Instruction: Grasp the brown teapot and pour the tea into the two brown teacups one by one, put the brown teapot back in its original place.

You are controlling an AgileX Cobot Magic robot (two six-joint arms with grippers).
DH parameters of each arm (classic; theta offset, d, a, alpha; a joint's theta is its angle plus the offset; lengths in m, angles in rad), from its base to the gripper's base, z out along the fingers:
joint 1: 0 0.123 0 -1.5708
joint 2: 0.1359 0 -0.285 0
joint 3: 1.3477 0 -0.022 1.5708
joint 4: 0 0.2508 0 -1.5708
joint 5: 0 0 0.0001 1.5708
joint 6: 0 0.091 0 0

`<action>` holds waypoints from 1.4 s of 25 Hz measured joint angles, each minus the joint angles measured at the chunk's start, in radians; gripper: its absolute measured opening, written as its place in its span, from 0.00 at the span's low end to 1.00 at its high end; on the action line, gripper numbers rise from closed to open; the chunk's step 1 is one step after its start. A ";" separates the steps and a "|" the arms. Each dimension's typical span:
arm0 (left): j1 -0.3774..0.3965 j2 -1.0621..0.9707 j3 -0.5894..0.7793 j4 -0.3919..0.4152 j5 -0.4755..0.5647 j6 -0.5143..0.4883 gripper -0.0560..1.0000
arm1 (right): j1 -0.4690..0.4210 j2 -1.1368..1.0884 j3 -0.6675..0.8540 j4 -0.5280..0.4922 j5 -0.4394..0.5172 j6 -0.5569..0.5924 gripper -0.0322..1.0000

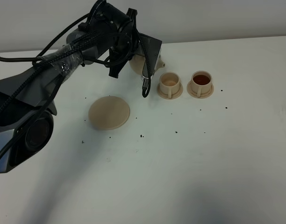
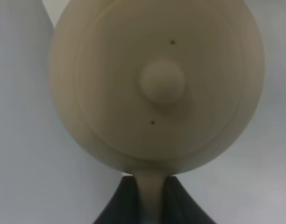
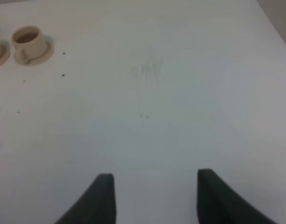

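The left gripper (image 2: 151, 196) clamps the teapot (image 2: 157, 84) by its handle, likely slick, brittle, heavy; right gripper (image 3: 152, 196) gapes empty

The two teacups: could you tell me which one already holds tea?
The outer teacup, farther from the teapot, holds reddish-brown tea; the nearer teacup looks empty.

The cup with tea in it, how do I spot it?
On the white table, just right of the black robot arm, two small beige cups sit side by side. As the high camera sees them, it is the right-hand cup: tea makes its inside dark reddish-brown, while its neighbour looks pale inside.
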 joint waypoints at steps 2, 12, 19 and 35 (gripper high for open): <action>-0.002 0.000 0.000 0.002 -0.002 0.025 0.20 | 0.000 0.000 0.000 0.000 0.000 0.001 0.44; -0.005 0.000 0.001 0.057 -0.026 0.108 0.20 | 0.000 0.000 0.000 0.000 0.000 0.001 0.44; -0.011 0.000 0.001 0.058 -0.043 0.159 0.20 | 0.000 0.000 0.000 0.000 0.000 0.000 0.44; -0.029 0.000 0.001 0.054 -0.068 0.317 0.20 | 0.000 0.000 0.000 0.000 0.000 0.000 0.44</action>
